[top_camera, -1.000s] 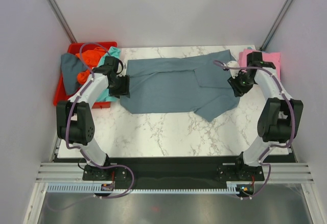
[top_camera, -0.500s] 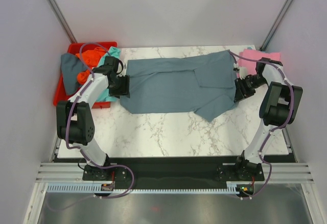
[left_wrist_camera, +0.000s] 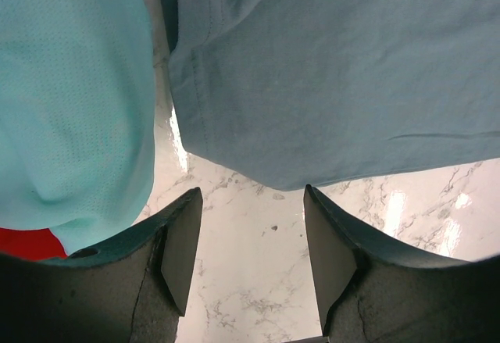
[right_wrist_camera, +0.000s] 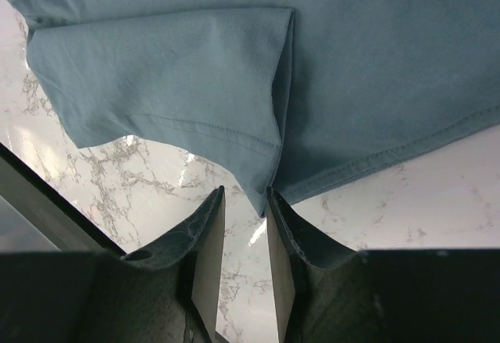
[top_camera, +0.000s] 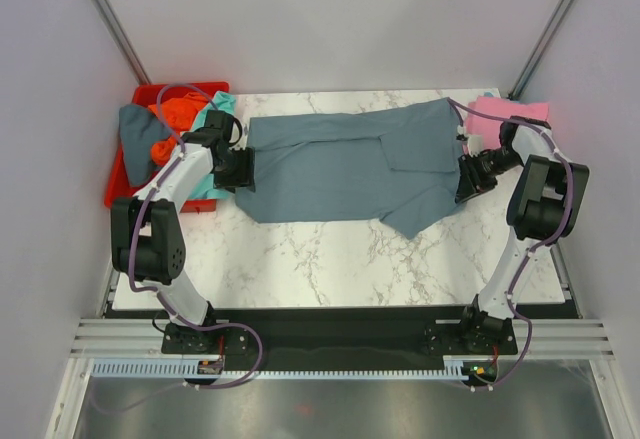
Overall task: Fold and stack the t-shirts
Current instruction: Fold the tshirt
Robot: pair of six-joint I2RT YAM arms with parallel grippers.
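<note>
Saw large slate blue-grey cloth t-shirt spread flat on far half of white marble table, long axis running left edge to right edge. Found left gripper at shirt's left end, low over surface, released: jaws wide, hem corner just ahead of fingertips, nothing between. Found right gripper at shirt's right end, elbow raised near right edge, wrist pointing inward. Noted jaws narrowed about tip of folded flap; could not tell if clenched on cloth. Judged each end nearest to own-side arm.
</note>
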